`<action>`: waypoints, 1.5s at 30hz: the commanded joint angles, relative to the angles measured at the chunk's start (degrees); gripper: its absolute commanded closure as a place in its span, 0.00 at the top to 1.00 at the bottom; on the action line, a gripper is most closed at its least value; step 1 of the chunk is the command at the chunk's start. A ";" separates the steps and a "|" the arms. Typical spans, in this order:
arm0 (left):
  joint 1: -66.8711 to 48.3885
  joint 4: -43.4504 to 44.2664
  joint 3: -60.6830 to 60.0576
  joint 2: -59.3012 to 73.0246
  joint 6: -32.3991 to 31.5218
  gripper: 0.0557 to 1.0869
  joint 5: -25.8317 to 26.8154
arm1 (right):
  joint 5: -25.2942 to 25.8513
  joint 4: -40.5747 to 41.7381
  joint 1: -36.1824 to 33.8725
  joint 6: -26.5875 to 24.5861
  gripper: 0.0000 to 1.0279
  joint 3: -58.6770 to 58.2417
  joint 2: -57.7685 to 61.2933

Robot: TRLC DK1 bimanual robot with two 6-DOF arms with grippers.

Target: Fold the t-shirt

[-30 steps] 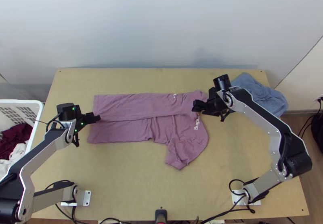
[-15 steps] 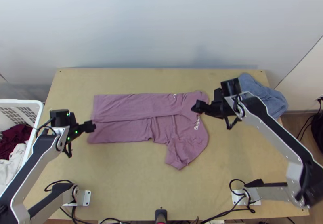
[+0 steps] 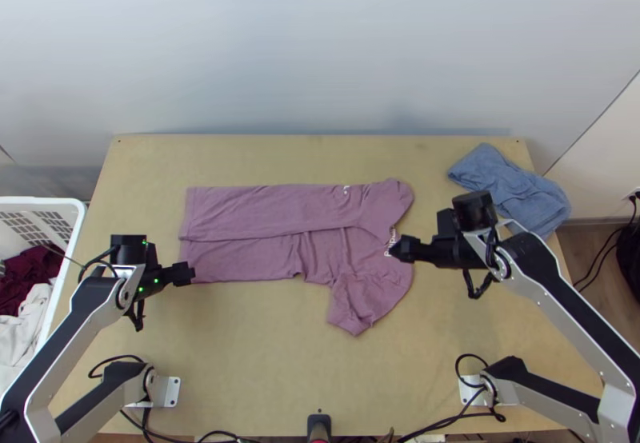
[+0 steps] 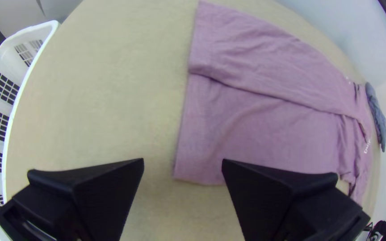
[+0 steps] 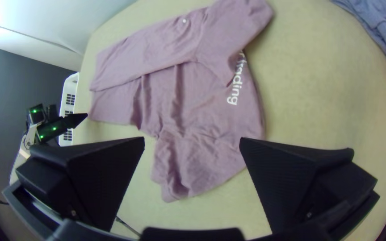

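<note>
T-shirt [image 3: 240,211]: there it lies on the desk [image 3: 256,363], twelve o'clock side folded inward!
Left pincer [image 3: 190,273]: jaws wide apart, by the shirt's eight o'clock corner!
Right pincer [image 3: 401,249]: apart too, at its three o'clock edge!
Blue cloth [image 3: 512,187]: bunched, desk's two o'clock.

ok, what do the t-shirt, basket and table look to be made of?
T-shirt: matte knit, probably cotton; soft wrinkles.
Basket: likely moulded plastic, smooth white; rounded rim, gridded openings.
Table: matte wood or wood-based board; flat, even tan surface, type unclear.
</note>
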 commanded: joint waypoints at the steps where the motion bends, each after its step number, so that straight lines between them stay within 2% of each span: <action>1: -1.64 2.15 -0.22 5.12 -0.54 0.83 0.12 | 0.04 -1.96 1.28 -1.50 0.96 -3.54 -3.08; 2: -1.99 2.33 0.05 6.17 -0.80 0.81 0.12 | 0.04 -1.96 1.46 -1.59 0.96 -3.90 -3.08; 7: -3.31 4.88 0.75 8.19 -0.98 0.40 0.12 | 0.04 -1.96 1.63 -1.68 0.96 -5.21 -3.17; 9: -3.31 5.05 0.66 8.72 -0.89 0.35 0.12 | 0.13 -1.96 1.46 -1.68 0.96 -5.39 -3.08; 13: -3.31 4.88 0.66 10.21 -0.54 0.33 0.12 | 0.04 -2.04 1.46 -1.59 0.96 -5.57 -3.00; 18: -2.69 4.97 0.93 10.21 -0.27 0.04 0.03 | -0.14 -2.57 1.63 -1.24 0.96 -5.48 -2.12; 27: -1.46 4.97 1.89 9.16 -0.19 0.04 0.03 | -5.14 -5.47 5.94 -0.98 0.96 -8.38 -0.36; 30: -1.46 5.05 2.51 9.16 -0.27 0.04 0.03 | -5.85 -5.38 10.16 -0.98 0.96 -10.66 2.45; 35: -1.11 4.97 3.48 8.90 -0.19 0.04 -0.06 | -6.29 -1.87 15.52 -0.18 0.96 -11.28 5.27; 45: -0.23 4.70 3.04 8.54 0.16 0.04 -0.06 | -8.57 3.58 18.86 -0.10 0.95 -9.52 16.69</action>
